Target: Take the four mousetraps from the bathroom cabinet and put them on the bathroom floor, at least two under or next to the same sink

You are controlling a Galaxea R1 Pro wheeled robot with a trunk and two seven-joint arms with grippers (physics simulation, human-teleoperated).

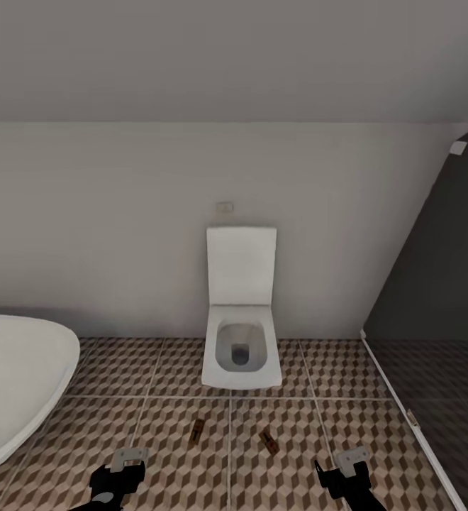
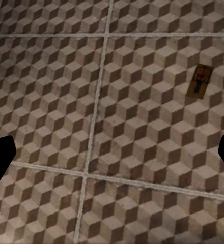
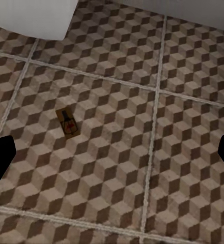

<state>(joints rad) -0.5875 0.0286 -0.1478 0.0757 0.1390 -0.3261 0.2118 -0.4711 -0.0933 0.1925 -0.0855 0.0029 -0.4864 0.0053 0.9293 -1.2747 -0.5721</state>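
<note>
Two mousetraps (image 1: 196, 431) (image 1: 267, 441) lie on the bathroom floor (image 1: 376, 433) at toilet's (image 1: 241, 341) 6 o'clock; left gripper (image 1: 124, 472) and right gripper (image 1: 347, 474) spread wide, empty (sink unseen): relocate traps beside sink.

Head view high, both wrist views nearer bathroom floor (image 1: 163, 376).

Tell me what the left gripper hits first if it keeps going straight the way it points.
Probably bare bathroom floor: the left gripper points at tiles, and the mousetrap lies off to one side of that line.
</note>
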